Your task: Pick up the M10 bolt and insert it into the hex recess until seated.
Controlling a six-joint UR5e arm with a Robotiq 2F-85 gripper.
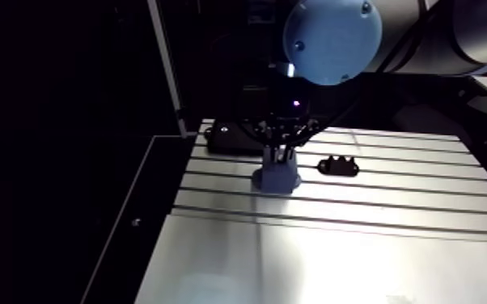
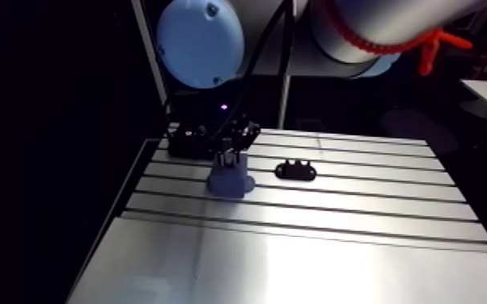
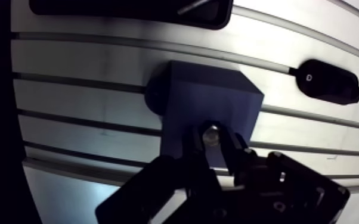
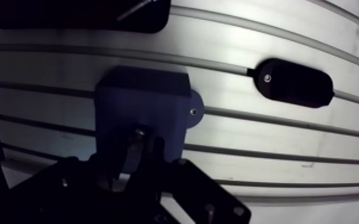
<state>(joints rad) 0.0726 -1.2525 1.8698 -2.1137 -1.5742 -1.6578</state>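
A blue-grey block (image 3: 209,95) stands on the slotted aluminium table (image 3: 86,71); in the arm view the block (image 1: 277,179) sits directly beneath the wrist. My gripper (image 3: 212,146) hovers right over the block's top face, and its two dark fingers (image 3: 195,149) are shut on a metallic bolt (image 3: 210,136). The bolt (image 4: 137,142) points down at the block's top. The fingers hide the recess, so I cannot tell whether the bolt is inside it. In the arm view the gripper (image 1: 281,154) touches or nearly touches the block.
A black oval part (image 3: 328,79) lies on the table beside the block, also visible in the arm view as the oval part (image 1: 338,166). A flat black tray (image 3: 128,9) sits beyond the block. The table's edge (image 1: 154,242) drops off into darkness.
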